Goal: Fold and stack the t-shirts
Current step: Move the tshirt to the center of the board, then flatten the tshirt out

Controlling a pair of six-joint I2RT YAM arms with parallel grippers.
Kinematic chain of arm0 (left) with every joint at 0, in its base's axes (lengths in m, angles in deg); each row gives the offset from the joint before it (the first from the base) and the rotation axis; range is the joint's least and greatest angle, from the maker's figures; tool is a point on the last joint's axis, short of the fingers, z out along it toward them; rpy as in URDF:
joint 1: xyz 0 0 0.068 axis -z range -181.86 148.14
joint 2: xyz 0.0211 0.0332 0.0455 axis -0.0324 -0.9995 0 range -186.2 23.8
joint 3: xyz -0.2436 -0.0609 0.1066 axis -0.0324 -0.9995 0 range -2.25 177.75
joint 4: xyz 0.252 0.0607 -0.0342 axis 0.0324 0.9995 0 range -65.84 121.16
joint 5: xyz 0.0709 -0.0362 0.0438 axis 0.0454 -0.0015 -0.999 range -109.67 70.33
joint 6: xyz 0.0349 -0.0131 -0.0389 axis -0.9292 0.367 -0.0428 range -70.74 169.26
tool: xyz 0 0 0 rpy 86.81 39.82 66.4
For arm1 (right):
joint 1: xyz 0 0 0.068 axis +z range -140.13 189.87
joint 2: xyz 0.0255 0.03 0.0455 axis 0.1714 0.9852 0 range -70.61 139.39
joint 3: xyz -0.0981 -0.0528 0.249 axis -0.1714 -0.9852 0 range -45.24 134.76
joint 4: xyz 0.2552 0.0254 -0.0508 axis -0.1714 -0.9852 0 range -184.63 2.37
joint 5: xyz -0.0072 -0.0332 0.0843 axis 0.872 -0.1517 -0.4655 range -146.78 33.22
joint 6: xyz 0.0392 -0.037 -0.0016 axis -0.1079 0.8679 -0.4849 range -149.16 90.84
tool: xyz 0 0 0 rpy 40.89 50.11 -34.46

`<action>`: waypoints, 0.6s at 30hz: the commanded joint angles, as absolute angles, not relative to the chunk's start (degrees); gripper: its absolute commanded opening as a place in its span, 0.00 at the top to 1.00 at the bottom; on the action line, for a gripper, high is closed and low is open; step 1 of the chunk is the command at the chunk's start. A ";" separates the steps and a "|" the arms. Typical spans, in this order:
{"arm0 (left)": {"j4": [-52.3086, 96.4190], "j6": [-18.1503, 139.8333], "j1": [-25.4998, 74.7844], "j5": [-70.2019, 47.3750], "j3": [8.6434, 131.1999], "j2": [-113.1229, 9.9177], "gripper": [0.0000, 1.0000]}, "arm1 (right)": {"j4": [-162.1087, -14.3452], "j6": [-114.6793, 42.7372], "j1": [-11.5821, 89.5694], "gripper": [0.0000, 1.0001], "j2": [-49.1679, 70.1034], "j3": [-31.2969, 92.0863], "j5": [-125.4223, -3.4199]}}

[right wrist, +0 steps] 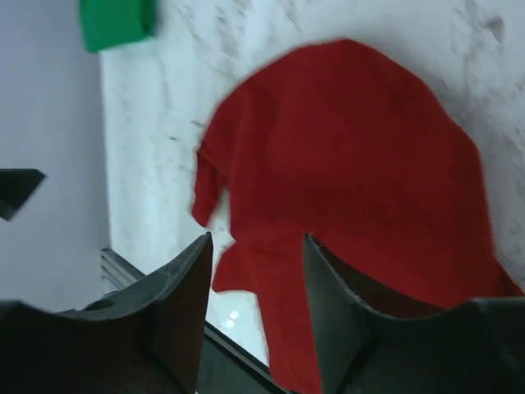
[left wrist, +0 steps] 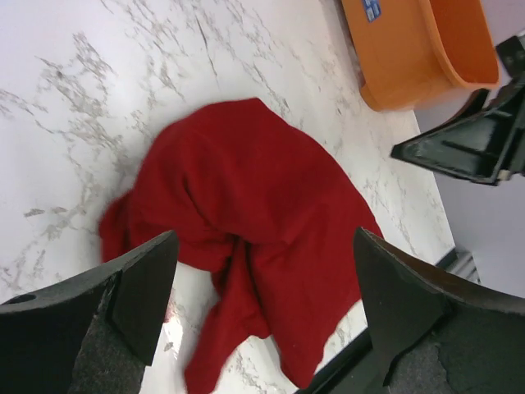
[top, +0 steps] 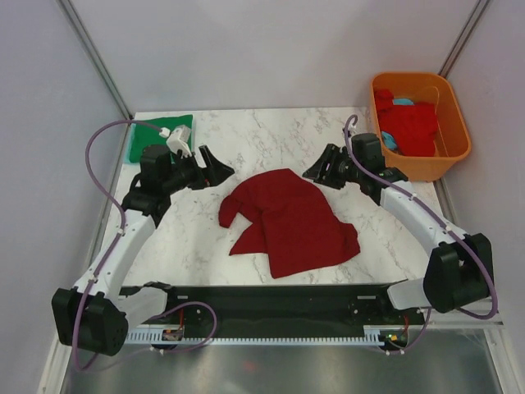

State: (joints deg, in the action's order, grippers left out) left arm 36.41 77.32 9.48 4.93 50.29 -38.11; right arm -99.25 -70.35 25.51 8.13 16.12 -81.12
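From above, the dark maroon t-shirt [top: 291, 222] lies crumpled in the middle of the worktop [top: 271, 135], one sleeve flopped toward my left. My left jaws and right jaws hover on either side of its far edge, both parted and holding nothing. A green t-shirt [top: 156, 138] sits folded at the far left corner. The orange tub [top: 414, 80] at far right holds a brighter red t-shirt [top: 408, 127] with light blue cloth peeking out beside it. I judge the maroon fold is only starting: the next move calls for pinching two edges and drawing the cloth flat. In the left wrist view my fingers [left wrist: 135, 300] stand wide apart above the bunched sleeve, with bare marble beyond. In the right wrist view my fingers [right wrist: 180, 295] are apart, though less widely, over the shirt's side. The near rail [right wrist: 131, 275] is close to the hem, so I would spread the cloth toward the open far side.
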 commanded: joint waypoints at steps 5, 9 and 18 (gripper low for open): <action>36.82 78.71 10.62 18.02 52.24 -46.84 0.10 | -112.57 -70.89 26.74 0.40 -2.65 7.51 -65.06; 37.08 79.93 11.50 22.86 51.11 -50.29 0.15 | -117.16 -75.90 26.74 0.39 -11.53 -2.05 -57.14; 37.25 83.36 16.34 11.55 35.56 -44.32 0.17 | -115.06 -77.23 33.76 0.41 -13.40 -14.13 -57.13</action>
State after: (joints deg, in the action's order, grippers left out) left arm 37.48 80.55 15.57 16.25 38.29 -46.94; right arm -115.97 -75.98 30.95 -14.19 -13.47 -58.85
